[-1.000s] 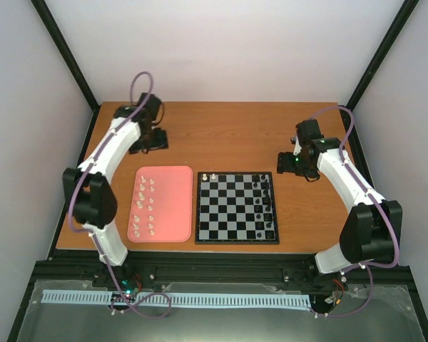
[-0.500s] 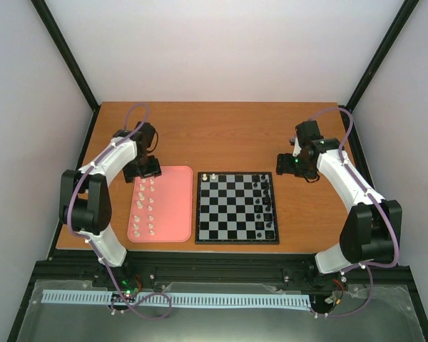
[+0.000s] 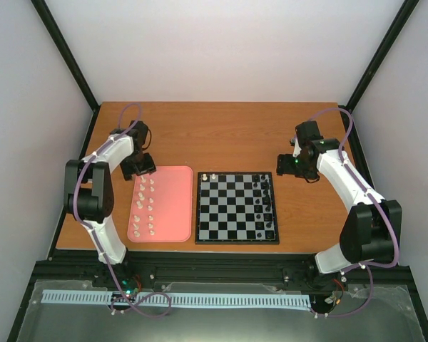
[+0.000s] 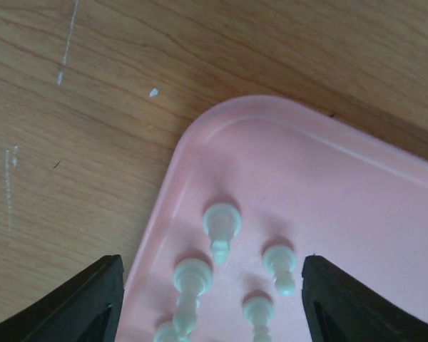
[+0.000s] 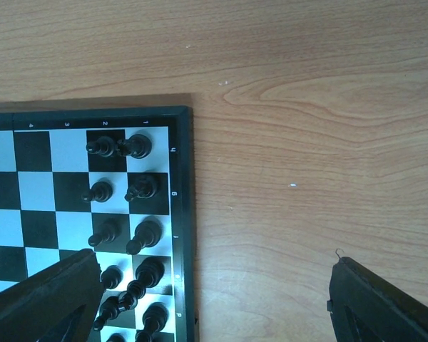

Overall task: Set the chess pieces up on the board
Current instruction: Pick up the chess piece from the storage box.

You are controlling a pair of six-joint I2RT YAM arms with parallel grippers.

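Observation:
The board (image 3: 237, 208) lies mid-table, its far right corner also in the right wrist view (image 5: 71, 185). Two white chess pieces (image 3: 209, 176) stand on its far left squares. Several more white chess pieces (image 3: 144, 205) stand in two columns on the pink tray (image 3: 172, 206). My left gripper (image 3: 139, 166) is open and empty, low over the tray's far left corner; its wrist view shows white pieces (image 4: 221, 228) between the jaws. My right gripper (image 3: 288, 162) is open and empty above bare table just off the board's far right corner.
Black chess pieces (image 3: 266, 203) fill the board's two right columns; they also show in the right wrist view (image 5: 128, 214), one leaning against another. The tray's rim (image 4: 200, 135) sits on the wooden table (image 3: 228, 132). Black frame posts stand at the back corners.
My left arm has swung from the far left of the table toward me and down onto the tray's far left corner. The right arm has not moved.

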